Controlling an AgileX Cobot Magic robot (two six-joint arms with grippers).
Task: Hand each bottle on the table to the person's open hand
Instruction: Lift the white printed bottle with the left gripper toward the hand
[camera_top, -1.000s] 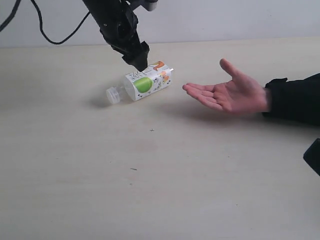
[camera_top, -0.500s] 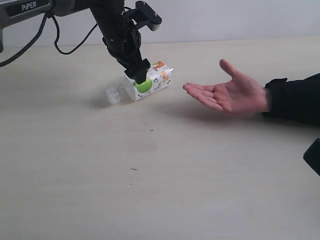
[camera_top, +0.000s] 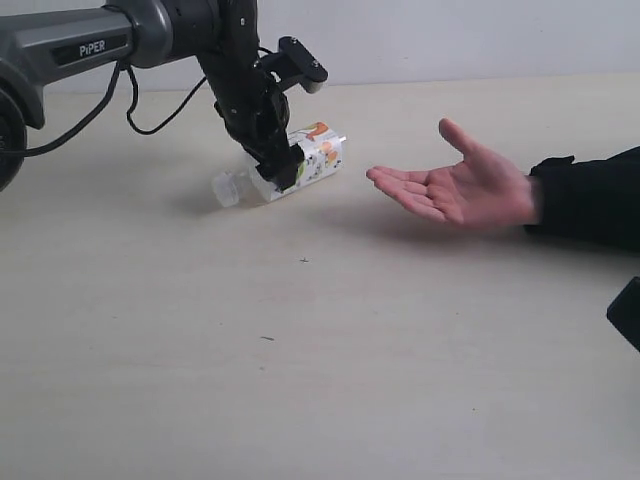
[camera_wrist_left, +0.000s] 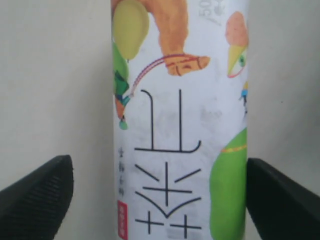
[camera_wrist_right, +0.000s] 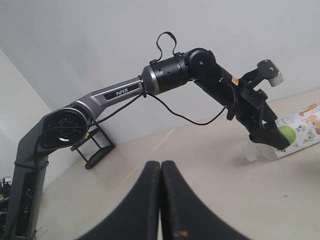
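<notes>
One bottle (camera_top: 316, 155) shows: clear, with a white fruit-print label, lying on its side on the table (camera_top: 300, 350), cap (camera_top: 227, 187) pointing left. My left gripper (camera_top: 280, 170) is down over its middle and open. In the left wrist view the bottle (camera_wrist_left: 180, 100) fills the space between the black fingers (camera_wrist_left: 40, 200); one side has a clear gap, the other sits right at the label. The person's open hand (camera_top: 460, 190) waits palm up to the right of the bottle. My right gripper (camera_wrist_right: 161, 167) is shut on nothing, far off. The other bottles are out of view.
A black sleeve (camera_top: 590, 200) runs off the right edge. A dark piece (camera_top: 625, 312) at the right edge looks like part of the right arm. A cable (camera_top: 150, 115) trails behind the left arm. Bare table lies in front of the bottle.
My left gripper has come down from above the bottle until its fingers straddle the body. The bottle and the hand have stayed put.
</notes>
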